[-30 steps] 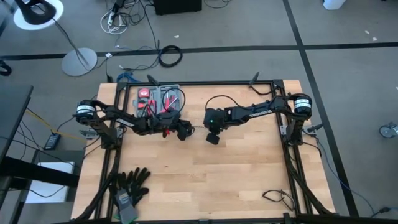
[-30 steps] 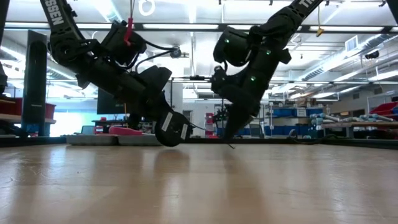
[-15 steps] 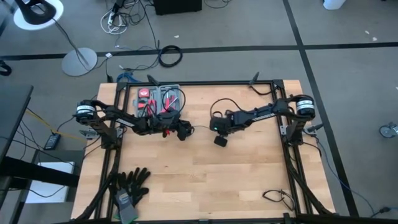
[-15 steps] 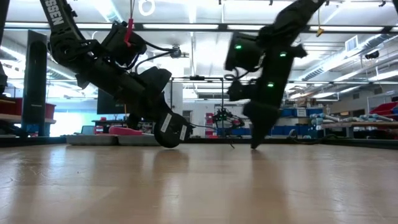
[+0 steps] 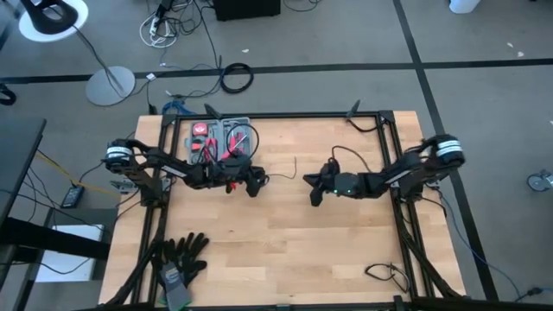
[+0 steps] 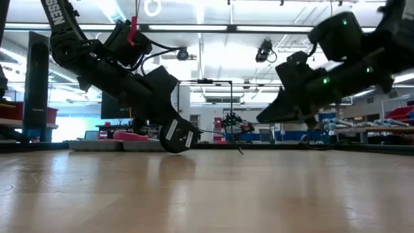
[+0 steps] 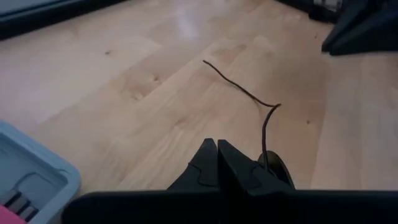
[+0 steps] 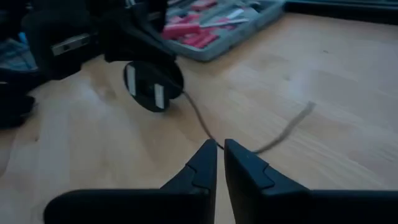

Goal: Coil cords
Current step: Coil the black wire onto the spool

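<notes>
The table (image 5: 285,242) is bare wood through the middle and the whole lower half of the high view, so there is wide room there. A black rail (image 5: 276,115) runs along its upper edge and posts stand down both sides. A tray (image 5: 220,121) of red tools sits in the upper left, close behind my left arm. Gloves (image 5: 180,257) lie at the lower left corner, and a small spare cable (image 5: 386,275) lies at the lower right.

My left claw (image 5: 257,183) is low over the wood left of centre, clenched. My right claw (image 5: 314,188) hangs right of centre, above the surface, almost clenched with only a slit between the fingers and nothing in it. The two are near each other but apart.

The cord (image 7: 242,90) is a very thin dark wire sticking out above the wood between my claws, uncoiled, with one sharp bend. Its round black puck (image 8: 153,87) sits at my left claw's tip, on edge, touching the table; I cannot tell whether I grip it.
</notes>
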